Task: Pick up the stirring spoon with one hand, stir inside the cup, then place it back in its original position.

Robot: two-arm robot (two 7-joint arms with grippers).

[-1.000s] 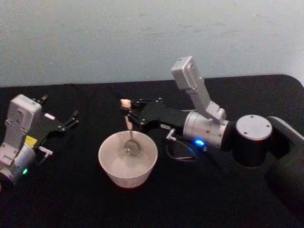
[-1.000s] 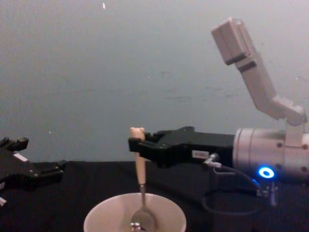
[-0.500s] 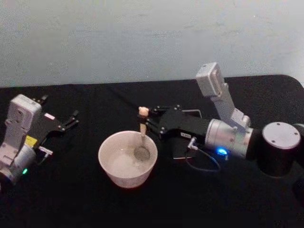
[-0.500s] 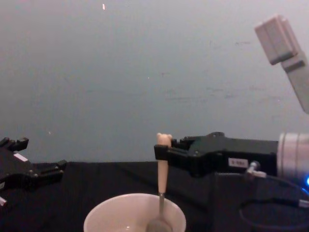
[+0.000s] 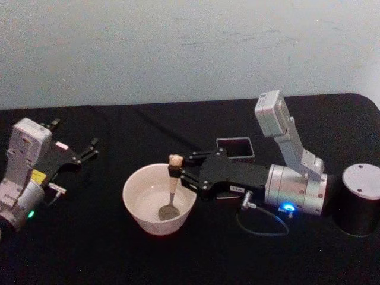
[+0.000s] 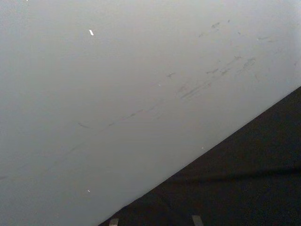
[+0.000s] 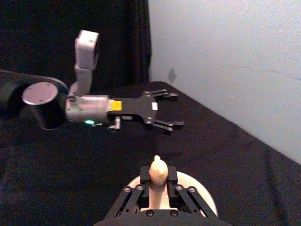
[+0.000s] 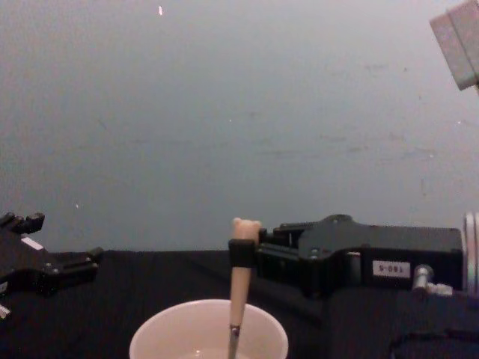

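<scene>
Clamped on the spoon (image 5: 171, 193) above the cup (image 5: 155, 224), the right gripper (image 5: 176, 172) should circle gently — clear of the walls; the left gripper (image 5: 88, 151) sits open, well left of the cup.

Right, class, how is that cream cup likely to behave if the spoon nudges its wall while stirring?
The cup looks wide and low, so it would probably slide on the black table rather than tip. Its thin rim suggests it is light, so a firm nudge from the stirring spoon, held by the right gripper, might shift it.

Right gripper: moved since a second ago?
Yes. The right gripper, holding the stirring spoon, came nearer the robot, from over the far part of the cup to over its middle.
</scene>
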